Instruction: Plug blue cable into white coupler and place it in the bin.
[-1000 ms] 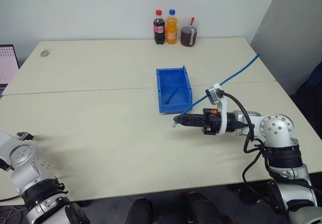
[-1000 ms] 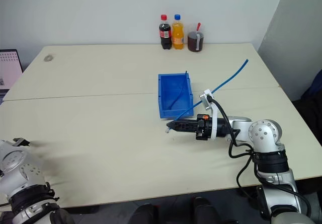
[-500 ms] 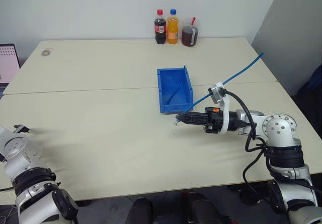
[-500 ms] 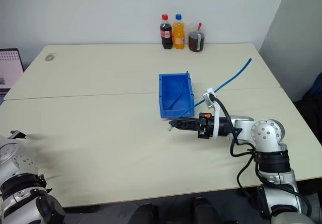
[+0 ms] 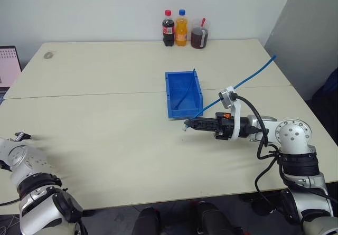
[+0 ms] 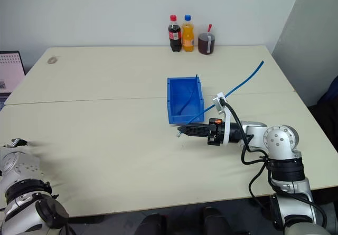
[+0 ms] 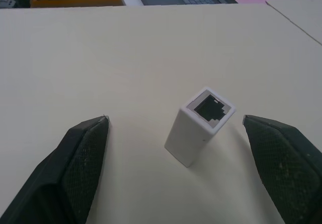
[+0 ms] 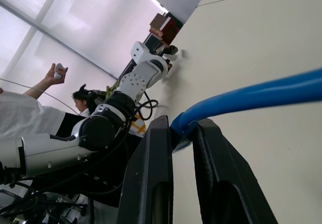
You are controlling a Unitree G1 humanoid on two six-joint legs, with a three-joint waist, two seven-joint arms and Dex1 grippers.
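The small white boxy plastic coupler stood on end by the desk's front left edge, socket up, between the wide-spread fingers of the left gripper, touched by neither. The long bright-blue cable was pinched near its plug end in the closed right gripper, just in front of the blue rectangular plastic bin at mid-desk, its length trailing toward the right edge. Judging by this, nothing was joined: grasping the coupler, plugging in and binning remained.

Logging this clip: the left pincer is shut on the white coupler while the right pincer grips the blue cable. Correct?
Not quite. The left pincer is open, with the white coupler standing free between its fingers, as the left wrist view shows. The right pincer does grip the blue cable.
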